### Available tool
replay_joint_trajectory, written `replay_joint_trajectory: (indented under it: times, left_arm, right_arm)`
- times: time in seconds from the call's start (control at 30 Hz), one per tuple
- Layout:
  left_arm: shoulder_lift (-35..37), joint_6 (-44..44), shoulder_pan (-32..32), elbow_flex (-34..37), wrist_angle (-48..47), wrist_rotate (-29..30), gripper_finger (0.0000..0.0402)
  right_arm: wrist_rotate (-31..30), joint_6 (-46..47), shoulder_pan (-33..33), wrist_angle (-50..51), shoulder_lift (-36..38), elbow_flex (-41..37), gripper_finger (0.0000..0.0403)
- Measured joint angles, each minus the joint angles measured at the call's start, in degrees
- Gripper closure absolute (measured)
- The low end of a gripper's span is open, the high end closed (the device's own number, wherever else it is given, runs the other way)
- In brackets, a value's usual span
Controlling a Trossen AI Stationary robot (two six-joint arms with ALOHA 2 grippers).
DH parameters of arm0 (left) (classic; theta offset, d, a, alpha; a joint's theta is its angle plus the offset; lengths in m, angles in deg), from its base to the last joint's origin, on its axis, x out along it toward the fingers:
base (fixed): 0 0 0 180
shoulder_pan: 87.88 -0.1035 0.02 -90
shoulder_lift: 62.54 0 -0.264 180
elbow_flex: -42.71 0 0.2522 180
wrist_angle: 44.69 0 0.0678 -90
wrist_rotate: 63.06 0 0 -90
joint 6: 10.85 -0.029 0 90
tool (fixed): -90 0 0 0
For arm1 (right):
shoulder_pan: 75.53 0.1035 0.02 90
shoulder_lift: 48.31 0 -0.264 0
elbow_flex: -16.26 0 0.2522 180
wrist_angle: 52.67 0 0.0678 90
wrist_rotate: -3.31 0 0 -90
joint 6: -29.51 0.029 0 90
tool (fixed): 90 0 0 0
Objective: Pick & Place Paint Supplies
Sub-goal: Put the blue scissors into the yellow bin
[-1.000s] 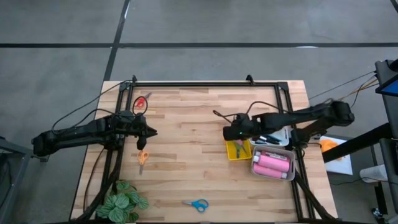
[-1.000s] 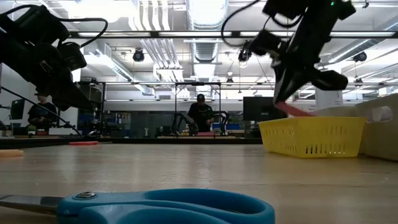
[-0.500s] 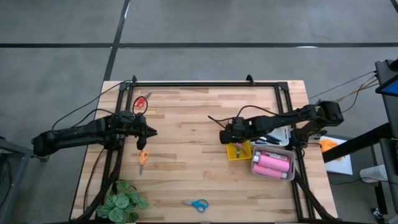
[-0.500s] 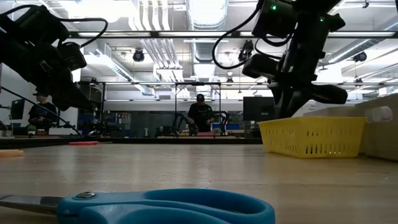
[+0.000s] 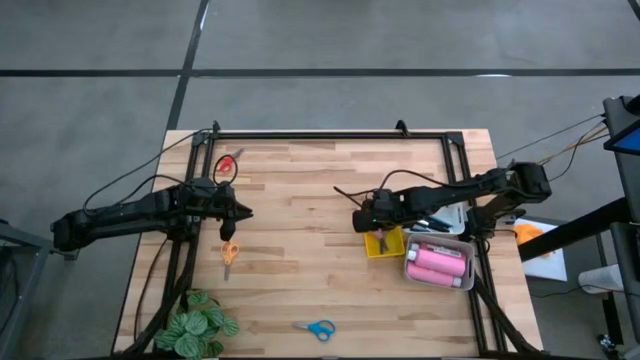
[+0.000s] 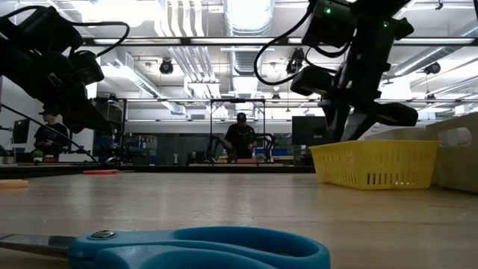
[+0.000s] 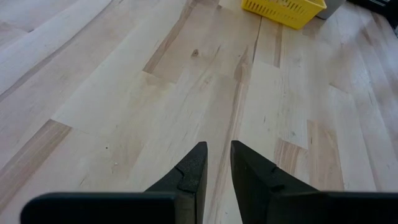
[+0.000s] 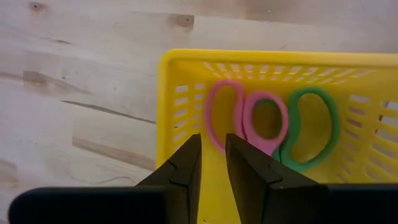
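My right gripper (image 8: 213,146) hangs open by a narrow gap over the far-left part of the yellow tray (image 8: 249,56), pointing down, touching nothing. Pink-handled scissors (image 8: 227,118) and green-handled scissors (image 8: 311,124) lie flat on the tray's floor. My left gripper (image 5: 245,212) waits over the table's left half, its fingers (image 7: 199,168) a narrow gap apart above bare wood. Red scissors (image 5: 227,165), orange scissors (image 5: 230,252) and blue scissors (image 5: 318,328) lie flat on the table. Pink bottles (image 5: 437,263) lie in a white tray.
The yellow tray (image 5: 398,250) sits at the table's right, with the white tray (image 5: 410,272) against its right side. A leafy plant (image 5: 200,325) stands at the near left corner. A black frame runs along the table's edges. People stand in the room beyond.
My right gripper held something pink above the yellow tray a second ago. It shifted slightly toward the table's left and sank a little, and the pink thing is gone from its fingers. Pink-handled scissors now lie in the tray.
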Motion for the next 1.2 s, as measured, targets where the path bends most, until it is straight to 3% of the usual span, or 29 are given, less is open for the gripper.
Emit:
replay_joint_trajectory:
  times: [0.33, 0.6, 0.83, 1.0, 1.2]
  left_arm:
    - [0.0, 0.0, 0.0, 0.0, 0.0, 0.0, 0.0329]
    - [0.0, 0.0, 0.0, 0.0, 0.0, 0.0, 0.0329]
    - [0.0, 0.0, 0.0, 0.0, 0.0, 0.0, 0.0329]
    - [0.0, 0.0, 0.0, 0.0, 0.0, 0.0, 0.0329]
    - [0.0, 0.0, 0.0, 0.0, 0.0, 0.0, 0.0329]
  right_arm:
    - [-0.1, -2.3, 0.0, -1.1, 2.7, 0.5, 0.0328]
    - [-0.2, -16.0, 0.3, -2.7, 4.9, 7.0, 0.0328]
    - [-0.7, -29.3, 2.7, -2.4, 0.7, 15.2, 0.0328]
    - [-5.8, -41.4, 5.4, -2.2, -4.0, 20.7, 0.0328]
    - [-6.1, -46.1, 7.3, -2.1, -10.7, 27.1, 0.0328]
